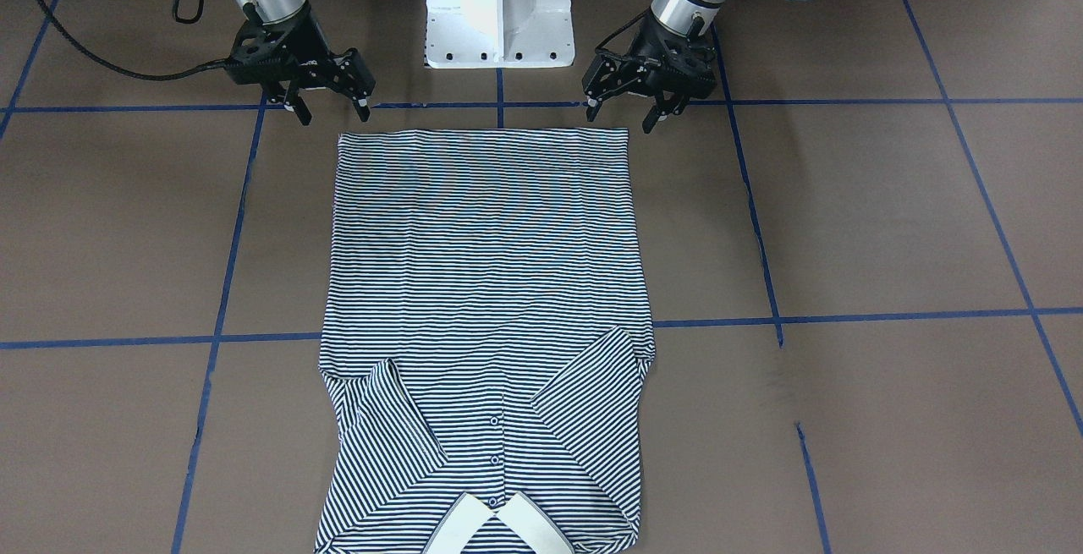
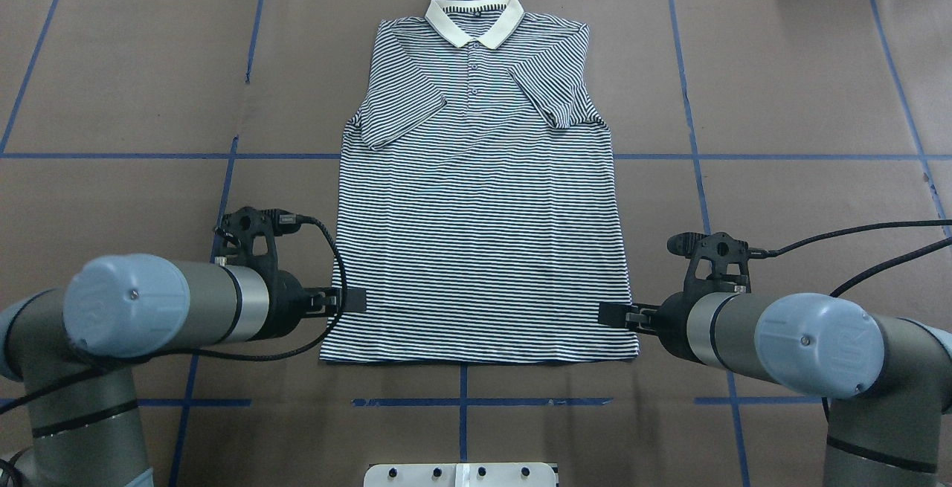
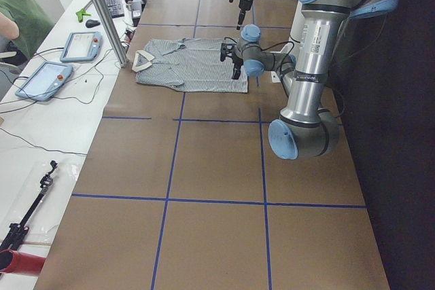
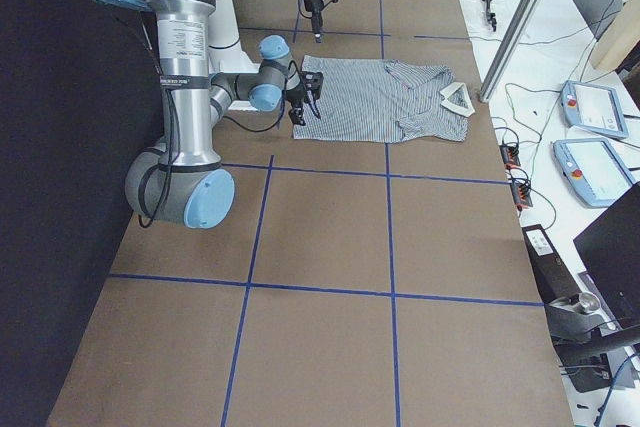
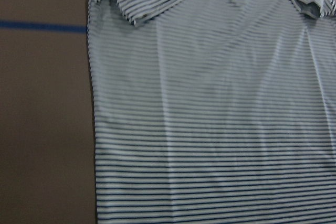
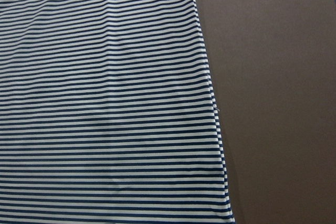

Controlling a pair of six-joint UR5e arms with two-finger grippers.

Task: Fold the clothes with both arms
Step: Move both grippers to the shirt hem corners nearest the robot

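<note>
The striped polo shirt [image 1: 486, 283] lies flat on the brown table, front up. Its white collar [image 2: 474, 20] is at the far end and both sleeves are folded in over the chest. The hem is nearest the robot. My left gripper [image 1: 620, 117] is open and empty, just off the hem's left corner; it also shows in the overhead view [image 2: 349, 300]. My right gripper [image 1: 334, 114] is open and empty at the hem's right corner, also in the overhead view [image 2: 613, 314]. The wrist views show the shirt [image 5: 210, 119] [image 6: 105, 103] and bare table but no fingers.
The white pedestal base [image 1: 497, 13] stands between the arms, behind the hem. Blue tape lines [image 1: 846, 317] grid the brown table cover. Beyond the table's far edge are a metal post [image 3: 102, 11] and teach pendants [image 3: 81, 45]. A person [image 3: 13, 11] sits there.
</note>
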